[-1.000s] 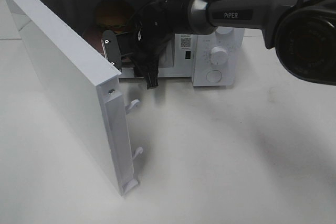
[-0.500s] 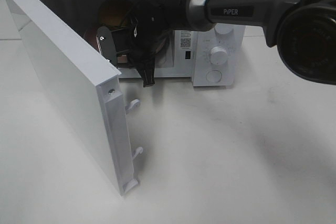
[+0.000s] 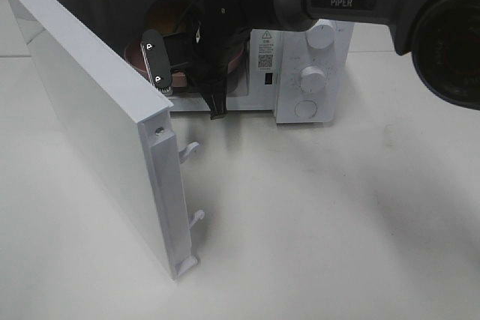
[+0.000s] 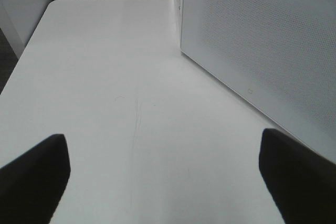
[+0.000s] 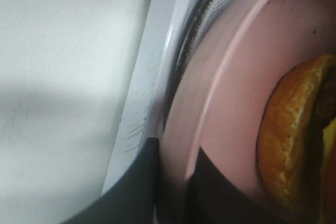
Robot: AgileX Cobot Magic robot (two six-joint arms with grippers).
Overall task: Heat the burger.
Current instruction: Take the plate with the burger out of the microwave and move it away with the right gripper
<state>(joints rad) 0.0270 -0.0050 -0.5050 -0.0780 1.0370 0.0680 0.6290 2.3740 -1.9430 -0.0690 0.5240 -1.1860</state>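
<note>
The open microwave [image 3: 311,73] holds the pink plate [image 5: 231,108] carrying the burger [image 5: 294,140], which sits just beyond the right gripper [image 5: 173,182], its jaws pinching the plate's rim. The left gripper [image 4: 168,177] is spread wide over the table [image 4: 105,87]. Since a second ago the right gripper has closed and risen slightly.

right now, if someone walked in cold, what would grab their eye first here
The white microwave at the back of the table, its door swung wide toward the camera. The right gripper reaches into its cavity, shut on the rim of the pink plate that carries the burger. The left gripper sits open over bare tabletop.
</note>
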